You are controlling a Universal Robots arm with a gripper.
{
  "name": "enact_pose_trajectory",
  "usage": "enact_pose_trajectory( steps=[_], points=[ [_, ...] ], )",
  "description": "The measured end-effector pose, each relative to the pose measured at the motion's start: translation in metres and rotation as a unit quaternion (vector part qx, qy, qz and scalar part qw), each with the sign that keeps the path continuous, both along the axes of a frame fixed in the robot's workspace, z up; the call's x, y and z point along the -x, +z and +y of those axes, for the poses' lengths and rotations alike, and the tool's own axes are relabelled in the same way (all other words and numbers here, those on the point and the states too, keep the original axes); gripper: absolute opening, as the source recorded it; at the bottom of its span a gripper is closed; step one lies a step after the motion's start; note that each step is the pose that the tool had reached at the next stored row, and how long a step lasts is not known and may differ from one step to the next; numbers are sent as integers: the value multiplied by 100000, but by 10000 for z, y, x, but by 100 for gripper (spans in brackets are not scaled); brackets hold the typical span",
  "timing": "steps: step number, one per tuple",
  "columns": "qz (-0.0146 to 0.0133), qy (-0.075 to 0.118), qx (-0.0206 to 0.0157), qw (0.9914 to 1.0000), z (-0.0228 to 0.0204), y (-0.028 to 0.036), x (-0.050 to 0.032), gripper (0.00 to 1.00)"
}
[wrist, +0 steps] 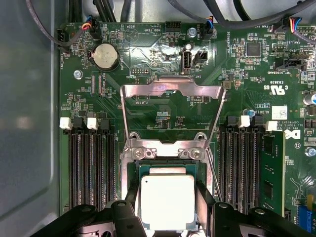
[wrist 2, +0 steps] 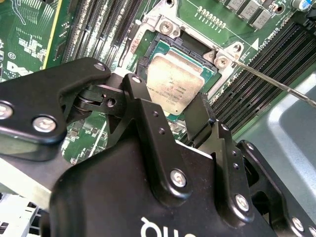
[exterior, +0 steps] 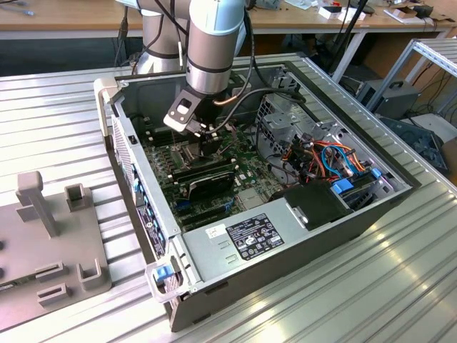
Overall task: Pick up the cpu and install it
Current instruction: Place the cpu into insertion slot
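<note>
Silver-grey cpu (wrist: 168, 200) is hanging clamped between the fingers (wrist: 205, 197) of the gripper (wrist: 168, 212), just above the open socket (wrist 2: 170, 44), whose frame (wrist: 173, 91) is standing raised.

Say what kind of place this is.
Probably a robotics lab: robot arm, its gripper holding the cpu inside an open PC case on a slotted aluminium table, cluttered wooden desks behind.

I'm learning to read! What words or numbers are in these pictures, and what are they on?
On the label of the power supply: print too small to read.
On the motherboard: white lettering, too small to read surely.
On the cpu: faint marks, too blurred.
On the gripper: white letters, cut off at the picture's edge.
</note>
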State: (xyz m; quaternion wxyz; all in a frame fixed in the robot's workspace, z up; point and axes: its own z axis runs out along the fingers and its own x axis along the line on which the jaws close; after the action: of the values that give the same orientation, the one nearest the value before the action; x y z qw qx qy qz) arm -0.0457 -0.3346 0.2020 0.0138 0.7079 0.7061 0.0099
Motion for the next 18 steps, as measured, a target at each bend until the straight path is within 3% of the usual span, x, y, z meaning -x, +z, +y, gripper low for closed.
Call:
enact_pose_trajectory(
  steps=[18],
  points=[
    [-1, 6, 2, 100000, 0, -28, 0, 55]
  ],
)
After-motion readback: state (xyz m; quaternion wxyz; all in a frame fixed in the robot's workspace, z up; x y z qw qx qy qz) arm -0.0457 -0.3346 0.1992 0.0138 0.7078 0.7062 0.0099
